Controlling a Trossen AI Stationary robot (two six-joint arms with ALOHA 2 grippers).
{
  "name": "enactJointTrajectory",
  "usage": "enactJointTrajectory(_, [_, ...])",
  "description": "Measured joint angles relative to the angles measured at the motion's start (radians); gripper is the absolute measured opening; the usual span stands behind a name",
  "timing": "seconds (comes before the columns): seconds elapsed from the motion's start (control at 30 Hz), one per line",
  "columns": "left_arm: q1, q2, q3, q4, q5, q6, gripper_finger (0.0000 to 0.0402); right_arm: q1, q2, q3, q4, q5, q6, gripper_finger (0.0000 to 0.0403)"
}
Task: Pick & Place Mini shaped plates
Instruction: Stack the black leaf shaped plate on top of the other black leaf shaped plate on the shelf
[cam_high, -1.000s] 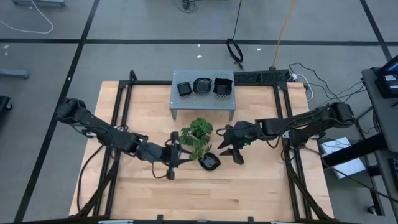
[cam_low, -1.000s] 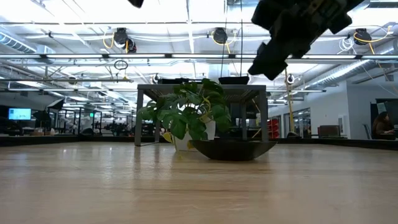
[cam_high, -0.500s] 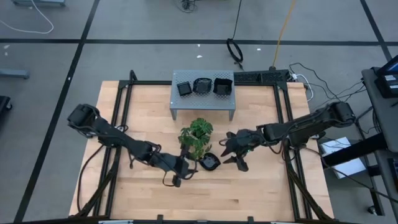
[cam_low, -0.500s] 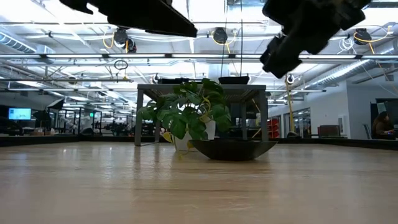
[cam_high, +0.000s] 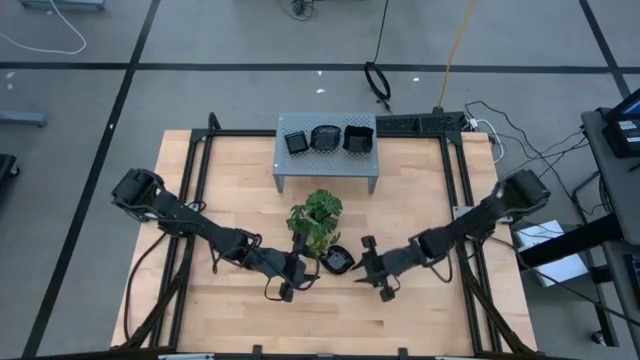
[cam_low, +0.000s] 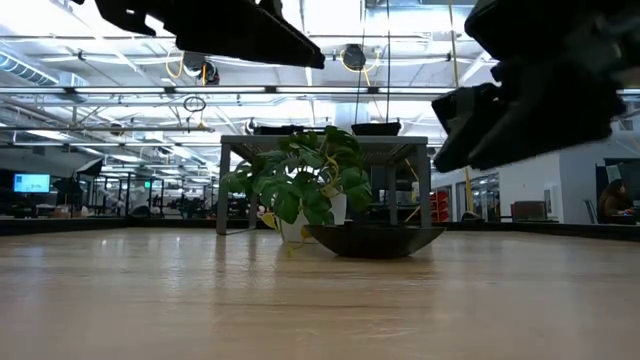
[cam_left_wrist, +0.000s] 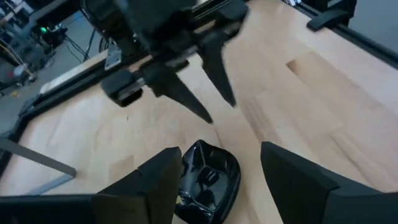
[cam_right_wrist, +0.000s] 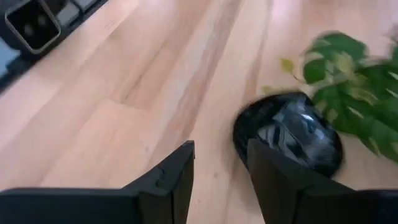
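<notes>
One glossy black mini plate (cam_high: 337, 261) rests on the table (cam_high: 420, 320), touching the plant's (cam_high: 316, 217) front edge. The left gripper (cam_high: 297, 275) and right gripper (cam_high: 368, 269) flank it, each with fingers spread and grasping nothing. Three further plates (cam_high: 326, 138) sit atop the grey shelf (cam_high: 283, 166).

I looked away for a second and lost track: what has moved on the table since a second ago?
Both arms closed in on the black dish on the table. The left gripper moved toward the front edge and toward the dish; the right gripper moved from beside the plant forward to the dish's right. Both are open, gripping nothing. The dish, plant and the three dishes on the grey shelf stayed put.
</notes>
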Motion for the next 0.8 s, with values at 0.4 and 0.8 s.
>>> enactJointTrajectory(0.4, [0.000, 0.000, 0.000, -0.008, 0.000, -0.138, 0.0203, 0.044, 0.206, 0.035, 0.138, 0.177, -0.404, 0.0139])
enactJointTrajectory(0.8, [0.000, 0.000, 0.000, -0.011, 0.000, -0.149, 0.0196, 0.033, 0.271, 0.083, 0.142, 0.328, -0.591, 0.0134])
